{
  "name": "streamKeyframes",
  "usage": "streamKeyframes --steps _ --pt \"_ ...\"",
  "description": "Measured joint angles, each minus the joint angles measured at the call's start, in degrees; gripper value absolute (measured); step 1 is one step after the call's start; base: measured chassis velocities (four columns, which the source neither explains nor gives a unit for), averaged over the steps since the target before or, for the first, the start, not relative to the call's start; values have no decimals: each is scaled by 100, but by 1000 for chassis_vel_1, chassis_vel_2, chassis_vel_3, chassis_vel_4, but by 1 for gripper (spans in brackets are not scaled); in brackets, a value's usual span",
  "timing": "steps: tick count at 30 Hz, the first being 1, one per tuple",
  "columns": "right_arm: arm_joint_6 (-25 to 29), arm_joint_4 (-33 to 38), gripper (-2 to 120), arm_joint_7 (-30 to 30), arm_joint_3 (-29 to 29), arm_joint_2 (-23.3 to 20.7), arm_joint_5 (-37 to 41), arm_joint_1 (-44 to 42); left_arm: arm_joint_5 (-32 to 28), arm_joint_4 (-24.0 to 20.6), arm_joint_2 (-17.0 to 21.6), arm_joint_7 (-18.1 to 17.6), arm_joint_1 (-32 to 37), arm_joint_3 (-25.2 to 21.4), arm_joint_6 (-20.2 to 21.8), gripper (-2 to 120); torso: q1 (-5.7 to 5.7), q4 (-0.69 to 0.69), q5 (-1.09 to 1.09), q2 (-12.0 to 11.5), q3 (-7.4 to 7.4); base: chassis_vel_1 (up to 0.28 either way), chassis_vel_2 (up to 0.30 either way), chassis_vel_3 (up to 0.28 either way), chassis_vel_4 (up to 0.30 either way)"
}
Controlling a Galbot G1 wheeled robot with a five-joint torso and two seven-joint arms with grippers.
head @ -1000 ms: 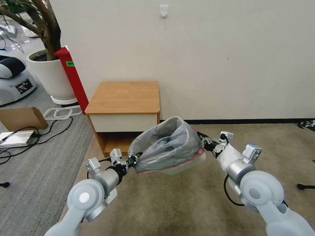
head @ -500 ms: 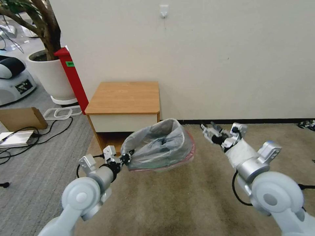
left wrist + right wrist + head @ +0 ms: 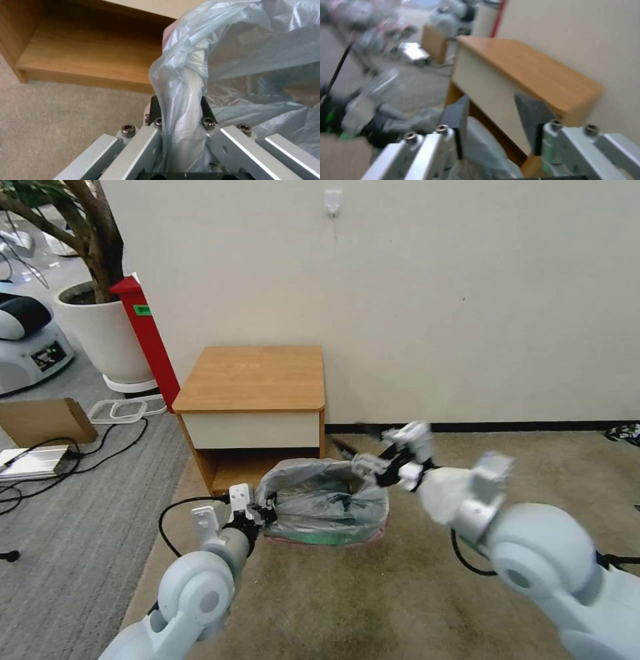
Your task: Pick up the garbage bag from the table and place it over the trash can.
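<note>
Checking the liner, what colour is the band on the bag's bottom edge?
Pink-red, on the garbage bag; head view.

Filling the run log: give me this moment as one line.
left end effector: shut on bag | right end effector: open, raised clear of bag | bag: draped over can, beside table

Open carpet (image 3: 373, 593) in front; table (image 3: 257, 380) just behind the bagged trash can (image 3: 327, 503).

Grey garbage bag (image 3: 325, 501) draped over trash can (image 3: 313, 538), beside table (image 3: 253, 380).
</note>
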Motion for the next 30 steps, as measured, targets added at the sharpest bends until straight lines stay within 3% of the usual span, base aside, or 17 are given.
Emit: streamKeyframes --steps 3,5,8,10,13,30 --pt "-161 -120 21 -326 -759 -4 -584 519 147 -36 22 1 -1 34 32 3 0 0 0 0 0 0 0 0 0" --pt "-179 -128 21 -332 -801 -2 -600 550 165 -40 24 2 -1 36 32 3 0 0 -1 0 0 0 0 0 0" --pt "-837 -292 3 -389 -1476 164 -812 1134 636 -83 68 161 18 74 37 3 0 -1 -1 0 0 0 0 0 0" --pt "-1025 -326 0 -395 -1576 209 -822 1230 761 -88 80 224 27 83 35 3 0 0 -1 0 0 0 0 0 0" --pt "-1503 -530 0 -320 -1920 380 -820 1541 1050 -145 134 409 49 97 26 3 0 0 -1 0 0 0 0 0 0" --pt "-1549 -1576 0 -128 -2776 635 -1180 2237 1439 -346 268 769 36 109 -33 3 0 -1 0 0 0 0 0 0 0"
